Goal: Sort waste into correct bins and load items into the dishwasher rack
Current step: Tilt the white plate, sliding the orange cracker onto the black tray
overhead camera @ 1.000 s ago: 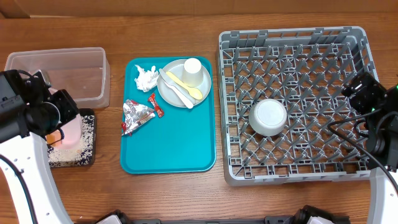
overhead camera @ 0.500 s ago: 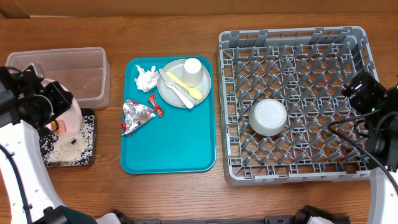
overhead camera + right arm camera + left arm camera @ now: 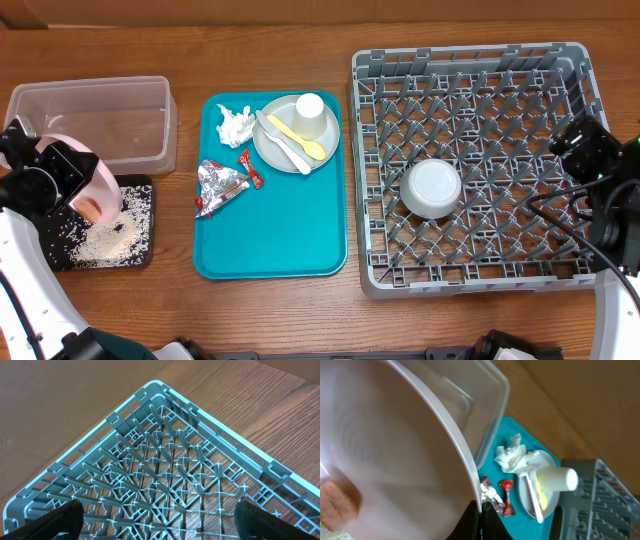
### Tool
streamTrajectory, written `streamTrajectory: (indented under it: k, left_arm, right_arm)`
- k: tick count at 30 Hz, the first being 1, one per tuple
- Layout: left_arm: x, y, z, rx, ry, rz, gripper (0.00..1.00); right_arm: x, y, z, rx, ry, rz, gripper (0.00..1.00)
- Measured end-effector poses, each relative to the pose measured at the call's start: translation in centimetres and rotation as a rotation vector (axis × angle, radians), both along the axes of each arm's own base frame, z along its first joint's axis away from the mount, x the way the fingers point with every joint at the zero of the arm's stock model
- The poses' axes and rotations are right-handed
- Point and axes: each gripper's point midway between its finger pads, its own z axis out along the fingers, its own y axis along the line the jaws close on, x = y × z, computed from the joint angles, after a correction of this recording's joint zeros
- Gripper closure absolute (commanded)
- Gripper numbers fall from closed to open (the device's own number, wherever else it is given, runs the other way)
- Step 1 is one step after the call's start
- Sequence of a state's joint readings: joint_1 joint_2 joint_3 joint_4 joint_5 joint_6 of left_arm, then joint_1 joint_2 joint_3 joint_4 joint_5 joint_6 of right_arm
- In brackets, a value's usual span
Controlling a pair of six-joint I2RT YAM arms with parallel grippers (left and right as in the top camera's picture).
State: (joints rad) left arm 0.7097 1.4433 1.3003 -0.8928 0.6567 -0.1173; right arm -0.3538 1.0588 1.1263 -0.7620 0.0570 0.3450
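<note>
Over black tray (image 3: 143,200), L end effector (image 3: 481,511) holds pink plate (image 3: 101,184) tilted.

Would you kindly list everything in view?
Rack: one, grey, right.
Bowl: one, pale, inverted in rack.
Teal tray: one, centre.
White tissue, silver wrapper, red packet, grey plate: one each, on teal tray.
White cup, white utensil, yellow spoon: one each, on grey plate.
Clear tub: one, left.
Black tray: one, left, holding rice.
Pink plate: one, tilted over black tray, carrying orange cube.
Left arm: jaws shut on pink plate.
Right arm: jaws open by rack.
</note>
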Motion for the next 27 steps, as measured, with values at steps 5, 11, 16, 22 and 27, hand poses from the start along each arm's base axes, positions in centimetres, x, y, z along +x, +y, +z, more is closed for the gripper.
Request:
streamTrajectory:
  k: [5,11,16,22,27]
  left_arm:
    - [0.4,-0.7,0.6,-0.016,-0.043,-0.046,0.96]
    - [0.4,-0.9,0.8,-0.025,-0.051,-0.054,0.96]
    - [0.3,-1.1,0.7,-0.033,-0.048,-0.055,0.96]
    - [0.6,-1.4,1.3,-0.022,-0.092,-0.104,0.96]
    - [0.8,-1.9,1.8,-0.025,-0.132,-0.145,0.96]
  right_arm:
    - [0.0,0.0,0.0,-0.001,0.0,0.001,0.0]
    - [0.0,0.0,0.0,0.0,0.0,0.001,0.0]
    - [0.0,0.0,0.0,0.0,0.0,0.001,0.0]
    - [0.0,0.0,0.0,0.0,0.0,0.001,0.0]
    - [0.0,0.0,0.0,0.0,-0.001,0.0,0.0]
